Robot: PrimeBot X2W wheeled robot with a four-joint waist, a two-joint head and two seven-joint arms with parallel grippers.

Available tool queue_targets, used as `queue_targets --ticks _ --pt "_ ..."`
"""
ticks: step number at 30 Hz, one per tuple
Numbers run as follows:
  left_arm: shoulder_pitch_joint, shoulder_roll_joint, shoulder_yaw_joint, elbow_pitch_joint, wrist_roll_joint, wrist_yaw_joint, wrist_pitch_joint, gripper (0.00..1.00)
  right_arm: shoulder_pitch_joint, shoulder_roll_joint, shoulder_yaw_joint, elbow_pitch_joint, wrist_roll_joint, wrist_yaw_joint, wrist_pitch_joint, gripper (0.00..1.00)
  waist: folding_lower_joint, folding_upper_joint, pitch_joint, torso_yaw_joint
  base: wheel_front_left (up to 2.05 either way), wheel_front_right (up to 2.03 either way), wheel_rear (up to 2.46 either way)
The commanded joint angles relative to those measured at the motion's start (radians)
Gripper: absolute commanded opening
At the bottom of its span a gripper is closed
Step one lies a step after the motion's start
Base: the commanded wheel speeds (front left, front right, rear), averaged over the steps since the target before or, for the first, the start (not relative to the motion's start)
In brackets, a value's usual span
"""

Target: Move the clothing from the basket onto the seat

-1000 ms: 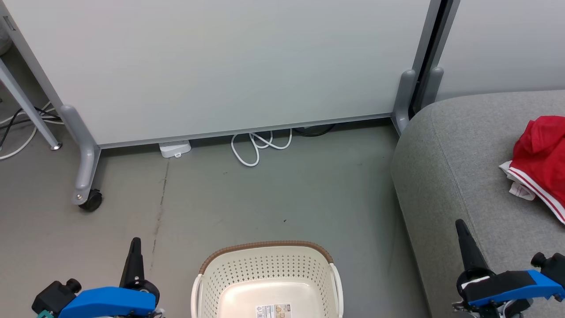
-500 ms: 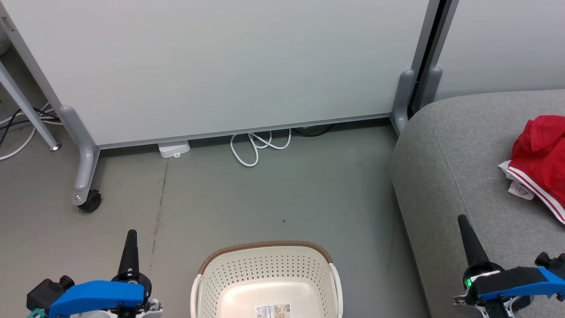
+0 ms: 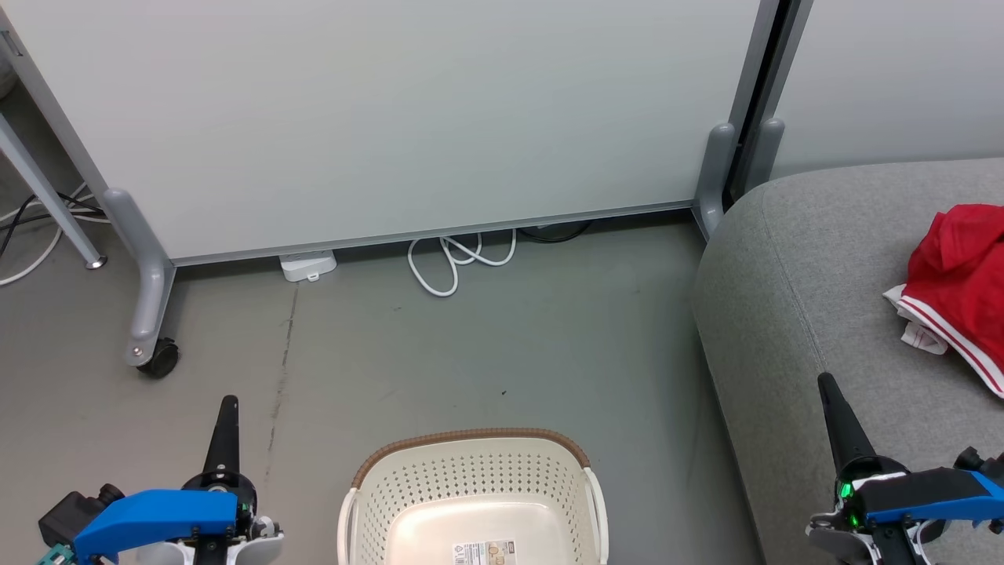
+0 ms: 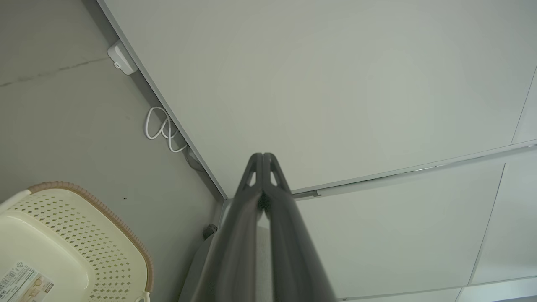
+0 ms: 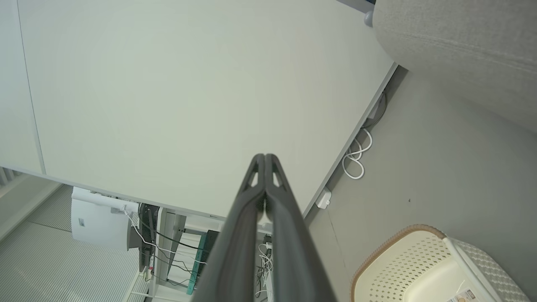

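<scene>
The cream basket (image 3: 471, 479) with a brown rim stands on the floor at the bottom centre, with only a label on its bottom; it also shows in the left wrist view (image 4: 63, 235) and the right wrist view (image 5: 419, 264). Red clothing (image 3: 961, 286) with white trim lies on the grey seat (image 3: 823, 275) at the right edge. My left gripper (image 3: 227, 404) is shut and holds nothing, left of the basket. Over the seat's front corner my right gripper (image 3: 825, 383) is likewise shut on nothing. Both wrist views show fingers pressed together: left gripper (image 4: 262, 156), right gripper (image 5: 264, 157).
A white partition panel (image 3: 392, 118) on grey castor feet (image 3: 153, 314) stands behind the basket. A white cable (image 3: 459, 263) and a small white box (image 3: 308, 264) lie at its base. A table leg (image 3: 47, 196) and more cables are at far left.
Both grippers have risen slightly away from the bottom edge of the head view and their fingers now point more upright. Basket and clothing stay put.
</scene>
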Motion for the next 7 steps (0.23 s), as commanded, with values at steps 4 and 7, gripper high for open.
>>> queue_targets --ticks 4,7 --pt "-0.024 0.0 0.012 -0.015 -0.047 -0.002 0.016 0.0 -0.023 -0.005 -0.005 -0.003 0.056 0.001 0.01 0.0 0.0 -0.0001 0.0 -0.001 0.0 0.0 0.0" --pt "-0.027 0.0 0.015 -0.018 -0.07 -0.003 0.021 0.0 -0.025 -0.005 -0.006 -0.002 0.082 0.001 0.014 0.0 0.0 -0.0001 0.0 -0.001 0.0 0.0 0.0"
